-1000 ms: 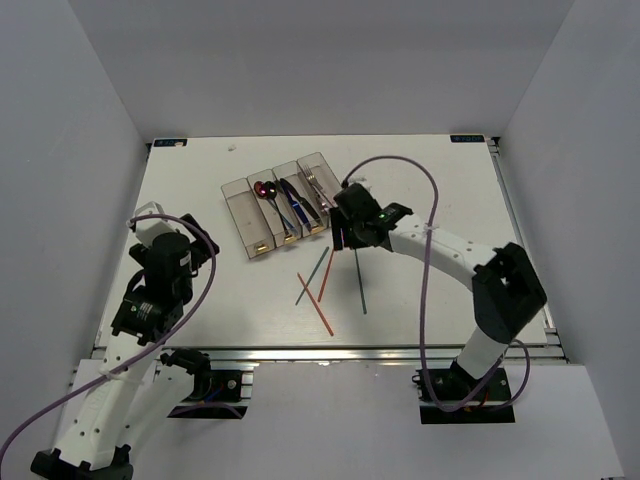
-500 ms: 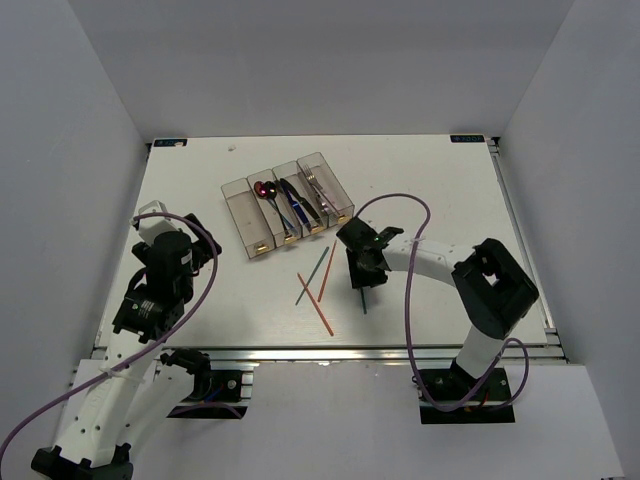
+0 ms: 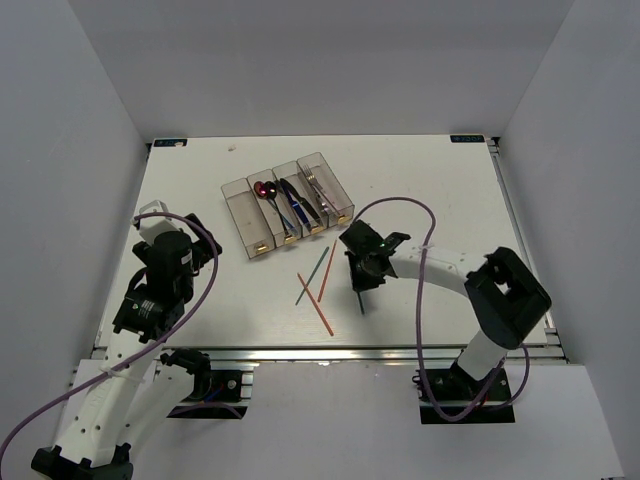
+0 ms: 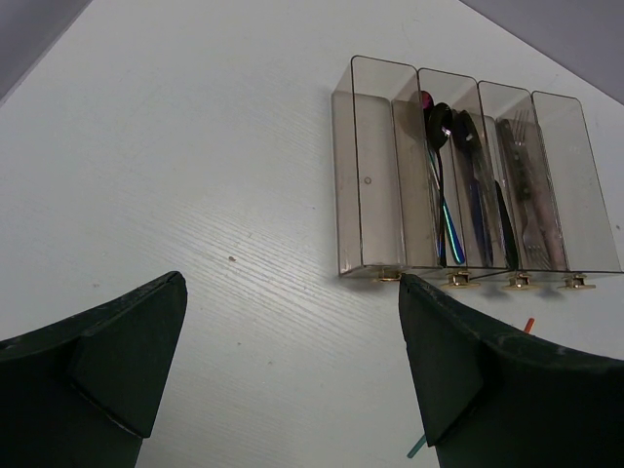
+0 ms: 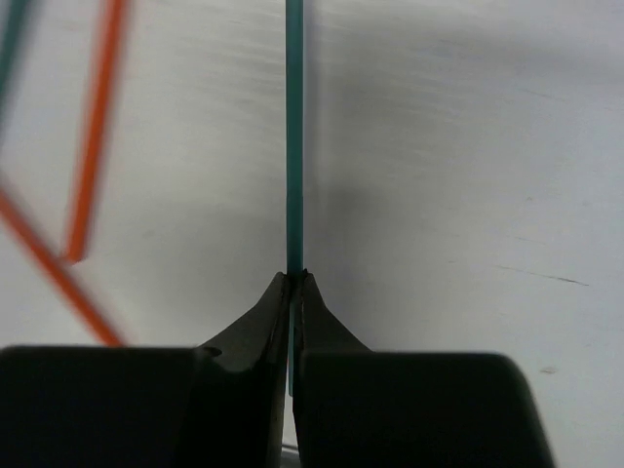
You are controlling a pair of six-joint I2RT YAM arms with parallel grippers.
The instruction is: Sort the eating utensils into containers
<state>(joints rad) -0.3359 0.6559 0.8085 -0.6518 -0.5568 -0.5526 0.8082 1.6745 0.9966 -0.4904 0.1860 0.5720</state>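
Fingers (image 5: 255, 330) of the right gripper (image 5: 292, 280) are squeezed right down, barely a sliver between them, and in that sliver sits a teal chopstick (image 5: 294, 146), its shaft running straight out ahead of the tips. Is it lifted or lying flat on the table (image 3: 440, 180)? The wrist view won't say.

From above, that chopstick is on the near side of the containers (image 3: 243, 215), off the forks' end of the row and clear of it. Three more chopsticks lie loose on that same near side, close by the held one. A second teal one (image 3: 312, 275) and an orange one (image 3: 327, 270) lie almost side by side. A red one (image 3: 316, 306) slants across farther out from the containers.

Inside the row, counting from its left end, the second bin holds spoons (image 4: 439, 127), the third holds knives (image 4: 478, 195), and the fourth holds forks (image 4: 526, 185). Each bin has a small yellowish tag (image 4: 458, 281) at its near end.

The left gripper (image 4: 292, 370) has its jaws spread wide with nothing between them. It is well apart from the containers, out beyond their left end on the near side, and its camera looks straight at the row.
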